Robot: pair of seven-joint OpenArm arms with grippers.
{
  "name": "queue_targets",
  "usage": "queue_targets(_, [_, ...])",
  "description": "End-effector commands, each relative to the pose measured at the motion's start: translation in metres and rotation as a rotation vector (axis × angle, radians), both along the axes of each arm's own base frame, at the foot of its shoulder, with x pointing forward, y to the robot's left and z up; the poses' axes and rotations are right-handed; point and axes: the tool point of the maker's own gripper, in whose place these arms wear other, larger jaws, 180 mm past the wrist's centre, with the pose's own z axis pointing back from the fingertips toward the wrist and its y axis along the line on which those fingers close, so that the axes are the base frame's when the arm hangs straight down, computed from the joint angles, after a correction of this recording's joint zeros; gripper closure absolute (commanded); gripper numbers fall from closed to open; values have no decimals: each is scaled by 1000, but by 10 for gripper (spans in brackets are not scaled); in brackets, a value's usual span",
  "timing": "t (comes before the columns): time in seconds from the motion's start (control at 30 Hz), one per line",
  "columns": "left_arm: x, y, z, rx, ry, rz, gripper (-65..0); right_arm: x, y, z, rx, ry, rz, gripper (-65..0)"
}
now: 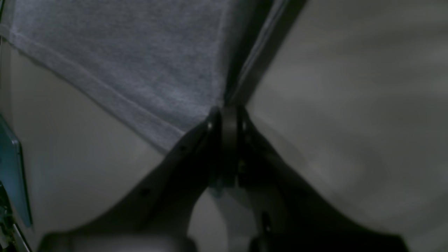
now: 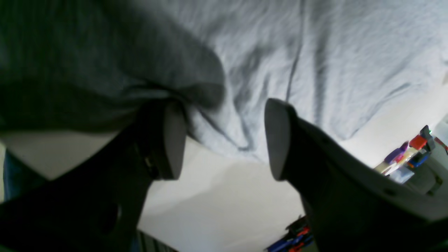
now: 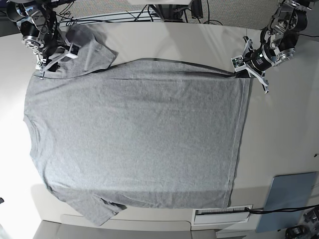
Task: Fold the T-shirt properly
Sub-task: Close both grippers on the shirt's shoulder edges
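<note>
T-shirt (image 3: 134, 134) in soft heather-grey knit cloth, matt and lightly wrinkled, stitched hem seen up close, table (image 3: 279, 129) smooth off-white with a dull sheen, gripper fingers (image 2: 276, 140) in matt dark plastic with flat grey pads

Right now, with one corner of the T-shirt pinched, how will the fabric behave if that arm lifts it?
Probably floppy: the T-shirt lies flat and already wrinkles near the open right gripper. Lifted by the left gripper, shut on one hem corner, it would likely drape and drag across the table rather than hold shape.
</note>
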Motion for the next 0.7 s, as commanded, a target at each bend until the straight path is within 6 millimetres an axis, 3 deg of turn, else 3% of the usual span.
queue_targets(0.0, [-25, 19, -21, 112, 115, -14, 0, -1, 8, 0, 47, 3, 7, -354])
queue_targets(0.4, [-25, 19, -21, 112, 115, -14, 0, -10, 14, -14, 73, 22, -47, -345])
queue_targets(0.53, [-25, 19, -21, 111, 114, -14, 0, -4, 14, -12, 74, 8, -48, -215])
queue_targets(0.67, [-25, 19, -21, 112, 115, -14, 0, 6, 17, -8, 91, -15, -55, -204])
